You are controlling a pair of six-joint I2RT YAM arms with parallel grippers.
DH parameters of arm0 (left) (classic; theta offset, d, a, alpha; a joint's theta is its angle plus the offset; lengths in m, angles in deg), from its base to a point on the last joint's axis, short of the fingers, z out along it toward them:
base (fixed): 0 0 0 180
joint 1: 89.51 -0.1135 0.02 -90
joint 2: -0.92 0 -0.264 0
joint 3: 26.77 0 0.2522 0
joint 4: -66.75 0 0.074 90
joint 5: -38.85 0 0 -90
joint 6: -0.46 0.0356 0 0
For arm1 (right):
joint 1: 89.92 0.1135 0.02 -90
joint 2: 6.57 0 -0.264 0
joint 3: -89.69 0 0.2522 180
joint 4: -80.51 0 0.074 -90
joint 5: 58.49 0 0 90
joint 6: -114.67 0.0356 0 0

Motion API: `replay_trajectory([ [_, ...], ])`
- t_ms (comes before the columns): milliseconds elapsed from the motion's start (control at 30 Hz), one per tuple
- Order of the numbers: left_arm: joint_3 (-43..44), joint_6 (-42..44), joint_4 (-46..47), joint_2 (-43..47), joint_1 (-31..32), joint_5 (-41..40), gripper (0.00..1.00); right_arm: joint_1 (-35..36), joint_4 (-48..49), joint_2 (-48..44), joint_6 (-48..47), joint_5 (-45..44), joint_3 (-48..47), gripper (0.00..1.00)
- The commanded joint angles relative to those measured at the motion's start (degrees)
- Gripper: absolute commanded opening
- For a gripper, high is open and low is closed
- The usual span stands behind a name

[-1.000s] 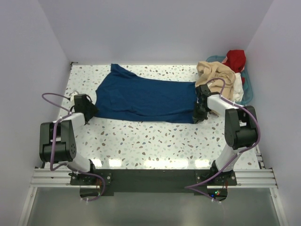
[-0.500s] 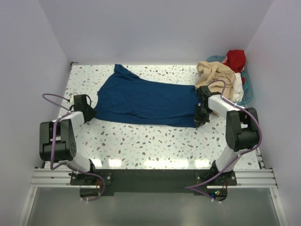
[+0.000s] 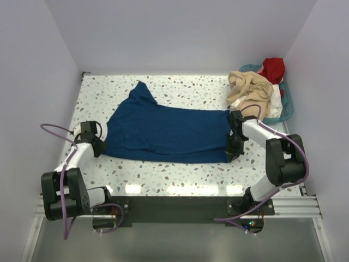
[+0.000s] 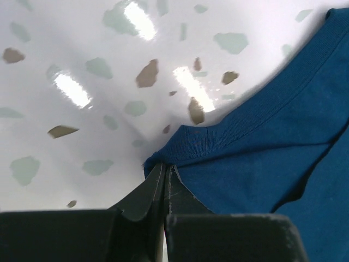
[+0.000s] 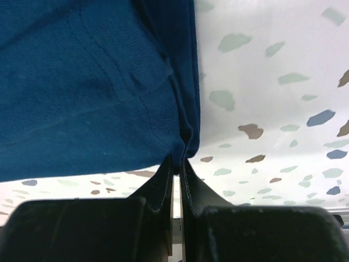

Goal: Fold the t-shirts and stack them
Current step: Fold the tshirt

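Observation:
A dark navy blue t-shirt [image 3: 169, 131] lies spread across the middle of the speckled table, a sleeve pointing to the far left. My left gripper [image 3: 100, 148] is shut on the shirt's near left corner [image 4: 163, 164]. My right gripper [image 3: 233, 151] is shut on its near right corner [image 5: 182, 150]. A beige t-shirt [image 3: 248, 87], a red one [image 3: 272, 68] and a white one [image 3: 276, 101] are heaped at the far right in a teal basket [image 3: 287, 101].
White walls close in the table on the left, back and right. The basket of shirts stands just behind my right arm. Purple cables loop from both arms.
Both grippers have pulled the navy shirt toward the near edge. The left arm has swung outward and nearer. The shirt lies flatter and closer.

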Motion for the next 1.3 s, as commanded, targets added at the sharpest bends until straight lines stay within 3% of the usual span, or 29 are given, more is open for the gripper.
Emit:
replay_trajectory([
  [0, -1.6, -1.2, -5.3, 4.5, -1.5, -3.7, 0.00, 1.9, -3.5, -2.9, 2.1, 1.2, 0.6, 0.00],
  [67, -2.0, -0.7, -6.5, 6.2, -1.8, -4.3, 0.00, 3.1, -4.1, -3.8, 3.4, 1.4, 1.0, 0.00],
  [133, -2.0, 0.1, -8.0, 8.4, -2.1, -4.5, 0.01, 4.0, -4.8, -5.0, 4.2, 1.5, 1.3, 0.10],
  [200, -1.6, 0.6, -9.4, 10.2, -2.2, -4.4, 0.14, 4.2, -5.7, -6.4, 4.8, 1.3, 1.0, 0.20],
  [233, -1.4, 0.7, -9.8, 10.7, -2.2, -4.3, 0.28, 4.1, -6.3, -7.1, 4.9, 0.4, 0.2, 0.36],
  [300, -0.3, 0.7, -10.8, 12.3, -2.3, -3.9, 0.45, 4.2, -8.9, -9.2, 4.7, 0.1, -1.2, 0.50],
  [333, 0.3, 0.7, -11.2, 12.7, -2.2, -3.8, 0.59, 4.2, -10.4, -9.8, 4.5, -1.3, -2.9, 0.58],
  [433, 2.8, 2.3, -12.6, 14.6, -2.2, -3.9, 0.69, 4.0, -10.1, -11.7, 3.7, -2.8, -5.6, 0.66],
  [600, 3.6, 6.0, -11.1, 19.0, -1.9, -1.2, 0.69, 4.1, -5.0, -10.0, 2.4, -0.4, -6.4, 0.64],
  [733, -0.7, 7.2, -6.6, 21.9, -1.5, 8.3, 0.65, 3.9, -0.2, -6.1, 2.2, -0.4, -6.9, 0.59],
  [900, -4.0, 5.5, -3.4, 21.7, 1.8, 13.2, 0.59, 3.6, 2.6, -2.7, 2.2, -0.5, -7.8, 0.55],
  [1067, -4.3, 3.4, -3.2, 18.4, 9.4, 10.3, 0.59, 2.9, 5.0, -1.2, 2.1, -1.5, -7.2, 0.54],
  [1267, -4.8, 3.2, -2.0, 14.6, 10.3, 11.1, 0.59, 1.8, 7.4, 0.6, 2.0, -2.1, -6.7, 0.53],
])
